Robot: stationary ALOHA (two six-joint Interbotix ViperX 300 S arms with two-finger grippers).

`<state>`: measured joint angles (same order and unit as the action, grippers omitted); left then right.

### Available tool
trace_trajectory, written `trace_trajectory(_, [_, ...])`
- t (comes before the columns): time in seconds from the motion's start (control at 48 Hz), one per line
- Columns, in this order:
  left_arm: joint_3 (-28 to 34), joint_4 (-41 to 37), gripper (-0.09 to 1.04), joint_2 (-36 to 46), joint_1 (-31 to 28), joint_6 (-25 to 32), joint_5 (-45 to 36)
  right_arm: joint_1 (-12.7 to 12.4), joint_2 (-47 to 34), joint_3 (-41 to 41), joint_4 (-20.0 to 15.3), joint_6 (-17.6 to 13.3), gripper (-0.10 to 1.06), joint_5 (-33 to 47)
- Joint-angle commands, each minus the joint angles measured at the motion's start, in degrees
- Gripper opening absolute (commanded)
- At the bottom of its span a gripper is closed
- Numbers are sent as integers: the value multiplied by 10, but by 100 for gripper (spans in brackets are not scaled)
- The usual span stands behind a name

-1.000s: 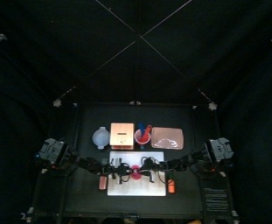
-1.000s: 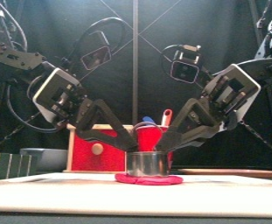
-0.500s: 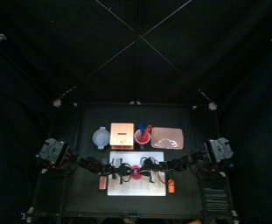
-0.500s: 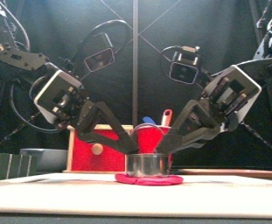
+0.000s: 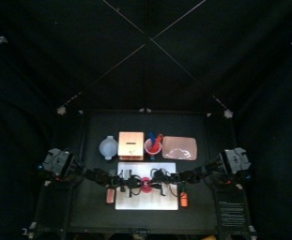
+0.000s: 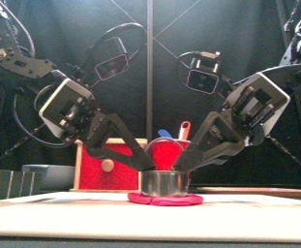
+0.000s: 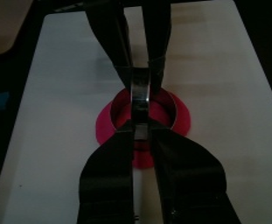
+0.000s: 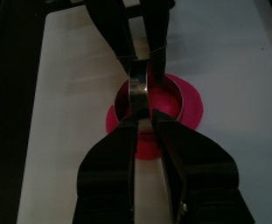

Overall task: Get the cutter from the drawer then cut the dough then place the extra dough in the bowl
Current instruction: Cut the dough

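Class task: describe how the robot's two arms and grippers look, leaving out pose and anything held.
Both the left arm and right arm are black. The left gripper and right gripper each carry a pale cross-plate and two long, dark fingers tapering to narrow tips.

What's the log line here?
step: cut | left gripper: shut on cutter | right gripper: shut on cutter | cutter: upright on dough | dough: on board

White cutting board (image 5: 143,202), red cup (image 5: 153,143) behind it, pink tray (image 5: 182,148) just beside.
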<state>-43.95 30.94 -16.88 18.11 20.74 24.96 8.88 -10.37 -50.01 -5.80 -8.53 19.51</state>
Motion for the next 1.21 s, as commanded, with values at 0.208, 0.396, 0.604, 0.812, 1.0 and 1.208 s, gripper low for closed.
trace_trajectory(0.208, [-12,24,41,-45,13,-1,-48,-5,-46,4,0,-4,51,-28])
trace_trajectory(0.396, [-12,25,41,-46,13,0,-63,-5,-49,7,2,-4,51,-36])
trace_trajectory(0.604, [-12,24,41,-48,13,0,-75,-5,-49,7,2,-6,51,-44])
trace_trajectory(0.812, [-12,25,41,-52,13,1,-83,-7,-50,8,2,-4,51,-47])
trace_trajectory(1.0, [-12,24,41,-52,13,1,-84,-7,-50,9,2,-4,51,-47])
trace_trajectory(1.208, [-12,25,41,-53,13,0,-90,-7,-50,15,4,-4,51,-47])
